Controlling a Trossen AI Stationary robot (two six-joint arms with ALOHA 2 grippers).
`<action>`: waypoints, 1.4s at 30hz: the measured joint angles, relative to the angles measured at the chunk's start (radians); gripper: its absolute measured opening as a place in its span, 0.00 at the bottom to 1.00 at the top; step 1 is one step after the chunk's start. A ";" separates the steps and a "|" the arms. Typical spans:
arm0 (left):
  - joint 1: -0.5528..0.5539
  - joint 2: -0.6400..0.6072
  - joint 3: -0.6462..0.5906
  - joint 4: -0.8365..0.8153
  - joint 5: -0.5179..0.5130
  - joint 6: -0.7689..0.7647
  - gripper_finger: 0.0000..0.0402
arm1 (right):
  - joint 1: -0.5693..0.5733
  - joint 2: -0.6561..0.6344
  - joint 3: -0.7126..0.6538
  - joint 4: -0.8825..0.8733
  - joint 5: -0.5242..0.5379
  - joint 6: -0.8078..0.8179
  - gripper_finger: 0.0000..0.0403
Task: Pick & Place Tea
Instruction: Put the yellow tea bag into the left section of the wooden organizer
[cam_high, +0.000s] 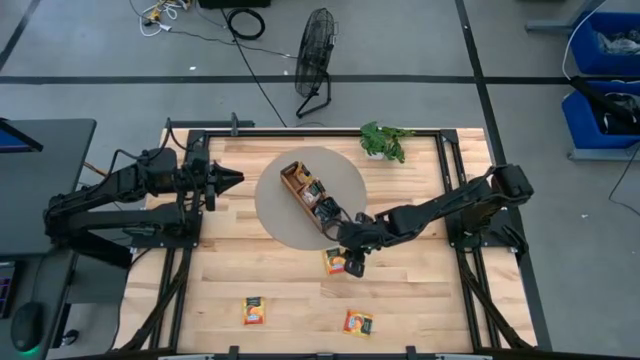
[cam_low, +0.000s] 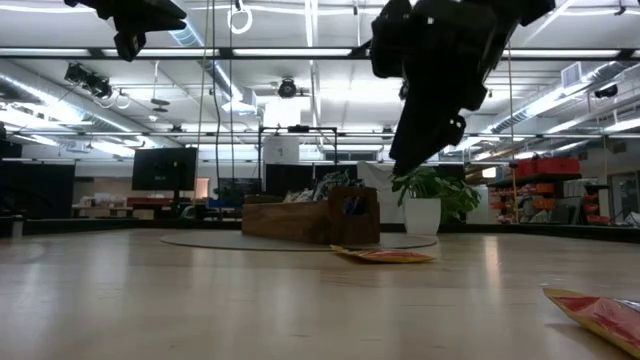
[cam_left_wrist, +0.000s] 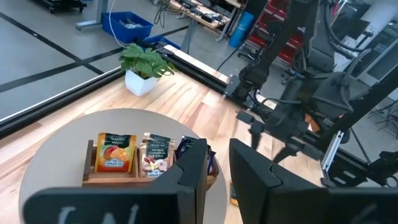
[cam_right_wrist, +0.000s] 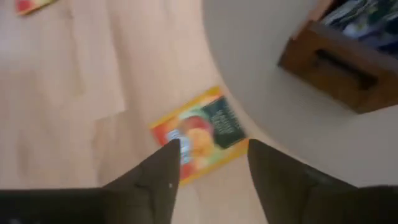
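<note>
Wooden tray (cam_high: 311, 197): on the round grey mat (cam_high: 275, 215); its compartments hold an orange sachet (cam_left_wrist: 114, 153), a pale sachet (cam_left_wrist: 155, 153) and dark ones.
Loose tea sachet (cam_right_wrist: 200, 134): flat on bench (cam_high: 420, 290), beside the mat's edge.
Right end effector (cam_right_wrist: 210, 163): fingers apart, above that sachet, empty.
Left end effector (cam_high: 228, 180): near the bench's left edge, fingers slightly apart, empty.

Two matte black jointed arms, boxy links trailing black cables, each ending in broad, flat dark fingers (cam_right_wrist: 161, 180) with angular tips.
</note>
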 joint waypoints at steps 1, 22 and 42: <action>0.000 0.000 0.000 0.000 0.000 0.000 0.18 | 0.000 0.006 -0.003 0.007 0.017 -0.010 0.50; 0.000 0.000 0.000 -0.016 0.011 -0.027 0.18 | -0.005 0.186 -0.005 0.091 0.040 -0.024 0.61; 0.000 0.000 0.000 -0.025 0.011 -0.040 0.18 | -0.009 0.237 -0.003 0.115 0.038 0.010 0.32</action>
